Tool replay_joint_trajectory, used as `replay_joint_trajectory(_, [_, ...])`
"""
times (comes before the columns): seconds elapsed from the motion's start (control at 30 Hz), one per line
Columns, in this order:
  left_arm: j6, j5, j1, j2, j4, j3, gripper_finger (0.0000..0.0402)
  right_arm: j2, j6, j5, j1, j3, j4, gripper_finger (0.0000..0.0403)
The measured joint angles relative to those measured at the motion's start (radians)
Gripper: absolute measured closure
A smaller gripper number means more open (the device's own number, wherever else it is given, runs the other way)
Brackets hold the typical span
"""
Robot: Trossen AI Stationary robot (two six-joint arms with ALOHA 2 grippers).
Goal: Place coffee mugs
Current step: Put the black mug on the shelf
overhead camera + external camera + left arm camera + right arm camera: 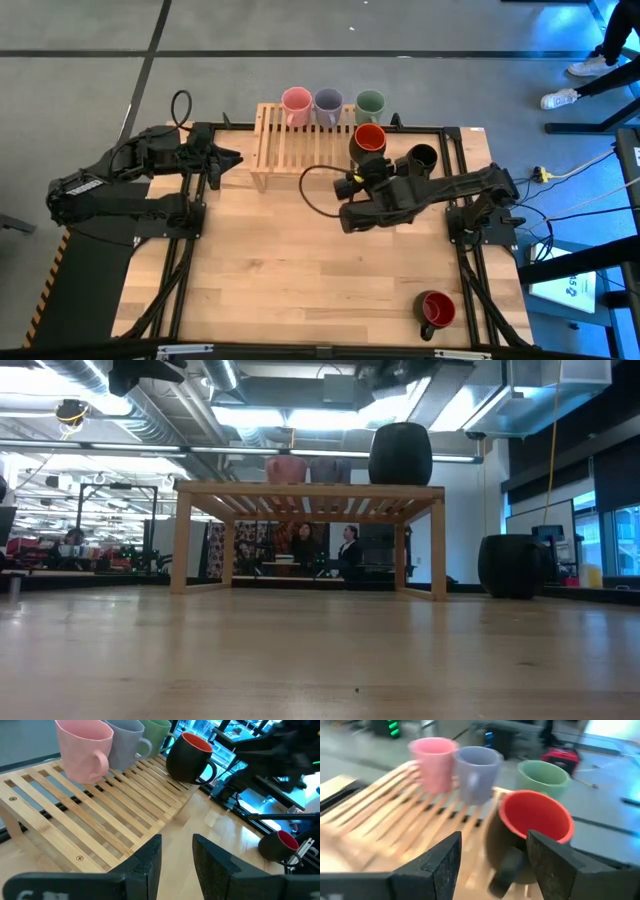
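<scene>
A wooden slatted rack [290, 140] stands at the table's far middle. The pink mug [296, 101], lavender-grey mug [328, 102] and green mug [370, 103] stand in a row on its far edge. The dark mug with the orange-red inside [369, 138] stands upright on the rack's right end. My right gripper [362, 172] is open just on its near side; in the right wrist view its fingers stand on either side of the mug's handle [506, 867], apart from it. The all-black mug [421, 160] stands on the table right of the rack. The dark mug with the red inside [436, 310] stands near the front right. My left gripper [232, 158] waits, narrowly open, left of the rack.
Black frame rails run along the table's left [185, 250] and right [465, 270] sides. A black cable [305, 190] loops over the table beside my right arm. Bare wood [300, 280] lies across the near middle. People show in the room behind the rack [325, 550].
</scene>
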Motion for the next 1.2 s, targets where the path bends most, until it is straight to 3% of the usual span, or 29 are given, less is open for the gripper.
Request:
replay_joint_trajectory(0.13, [0.000, 0.003, 0.000, 0.000, 0.000, 0.000, 0.0298, -0.002, -0.260, -0.052, 0.045, 0.103, 0.098, 0.0189])
replay_joint_trajectory(0.23, [0.000, 0.004, 0.000, 0.000, 0.000, 0.000, 0.0298, -0.002, -0.502, -0.161, 0.062, 0.162, 0.251, 0.0189])
replay_joint_trajectory(0.47, [0.000, 0.004, 0.000, 0.000, 0.000, 0.000, 0.0298, -0.002, -1.022, -0.727, 0.064, 0.185, 0.762, 0.0189])
replay_joint_trajectory(0.6, [0.000, 0.011, 0.000, 0.000, 0.000, 0.000, 0.0298, -0.005, -1.222, -0.910, 0.064, 0.185, 1.024, 0.0189])
replay_joint_trajectory(0.77, [0.000, 0.011, 0.000, -0.001, 0.000, 0.000, 0.0298, -0.061, -1.314, -0.920, 0.045, 0.180, 1.064, 0.0189])
replay_joint_trajectory(1.0, [0.002, 0.011, 0.000, -0.001, 0.000, 0.000, 0.0298, -0.245, -1.319, -0.945, -0.030, 0.072, 1.064, 0.0189])
replay_joint_trajectory(1.1, [0.007, 0.011, 0.000, 0.000, 0.000, 0.000, 0.0298, -0.337, -1.311, -0.866, -0.061, -0.013, 1.036, 0.0189])
replay_joint_trajectory(1.2, [0.008, 0.011, 0.000, 0.000, 0.000, 0.000, 0.0298, -0.441, -1.265, -0.711, -0.079, -0.122, 0.985, 0.0189])
